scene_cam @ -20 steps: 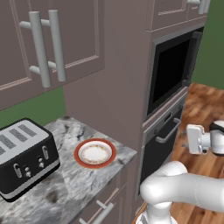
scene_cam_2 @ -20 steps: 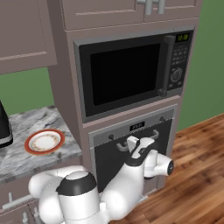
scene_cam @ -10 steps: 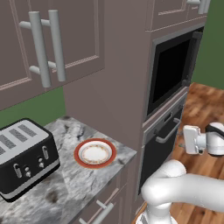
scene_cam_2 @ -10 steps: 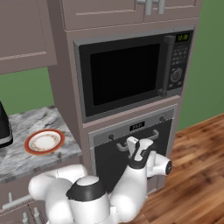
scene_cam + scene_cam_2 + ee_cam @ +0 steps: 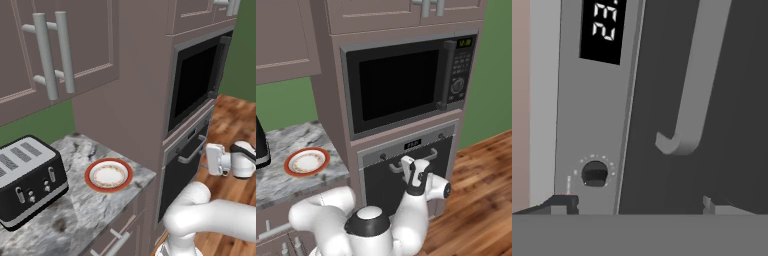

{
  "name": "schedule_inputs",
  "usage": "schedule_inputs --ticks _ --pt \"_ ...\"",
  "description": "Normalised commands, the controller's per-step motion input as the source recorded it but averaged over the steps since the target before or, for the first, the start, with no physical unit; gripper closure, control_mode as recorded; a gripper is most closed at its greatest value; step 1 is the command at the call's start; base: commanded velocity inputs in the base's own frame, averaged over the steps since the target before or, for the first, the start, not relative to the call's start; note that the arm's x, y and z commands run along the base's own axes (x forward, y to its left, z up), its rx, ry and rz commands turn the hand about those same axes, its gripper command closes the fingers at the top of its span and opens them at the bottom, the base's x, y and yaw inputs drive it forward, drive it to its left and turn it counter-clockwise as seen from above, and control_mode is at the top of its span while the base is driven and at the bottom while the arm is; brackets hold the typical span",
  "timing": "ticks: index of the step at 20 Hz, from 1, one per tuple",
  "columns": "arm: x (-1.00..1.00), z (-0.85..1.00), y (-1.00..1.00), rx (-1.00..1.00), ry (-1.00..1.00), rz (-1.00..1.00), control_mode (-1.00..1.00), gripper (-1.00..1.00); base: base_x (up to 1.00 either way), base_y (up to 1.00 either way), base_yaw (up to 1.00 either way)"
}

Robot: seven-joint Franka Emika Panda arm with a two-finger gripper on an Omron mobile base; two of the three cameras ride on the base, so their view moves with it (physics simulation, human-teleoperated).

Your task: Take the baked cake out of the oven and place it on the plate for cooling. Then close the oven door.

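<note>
gripper moved closer to oven door | fingers spread apart, holding nothing | seemingly near handle end | door closed

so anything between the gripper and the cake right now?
Yes: the oven door is shut, so the cake inside isn't visible. The open gripper sits at the door's handle, which must be pulled first. The plate waits on the counter to the left.
</note>
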Motion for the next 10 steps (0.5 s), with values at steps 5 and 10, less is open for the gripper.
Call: schedule_inputs --ticks 5,10 --pt "0.25 -0.16 0.00 0.00 0.00 0.00 -1.00 -1.00 0.00 0.00 0.00" --pt "0.22 -0.21 0.00 0.01 0.00 0.00 -1.00 -1.00 0.00 0.00 0.00"
